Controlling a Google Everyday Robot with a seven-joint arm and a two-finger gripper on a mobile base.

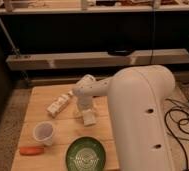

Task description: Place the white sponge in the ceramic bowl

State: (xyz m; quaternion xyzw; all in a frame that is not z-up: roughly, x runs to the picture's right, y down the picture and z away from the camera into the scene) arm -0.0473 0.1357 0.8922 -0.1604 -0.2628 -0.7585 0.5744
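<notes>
The white sponge point(90, 118) is a small off-white block lying on the wooden table point(40, 97), just beyond the ceramic bowl point(86, 155). The bowl is green with a pale line pattern and stands at the table's front edge with nothing in it. My gripper point(86, 109) reaches down from the white arm point(138, 110) and sits right over the sponge's far side, at or touching it. The arm does not hide where the gripper meets the sponge.
A white plastic cup point(44, 133) stands left of the bowl. An orange carrot-like item point(31, 150) lies at the front left. A white labelled bottle point(59, 104) lies behind the cup. A low shelf point(63, 60) runs behind the table. Cables point(180, 122) lie at the right.
</notes>
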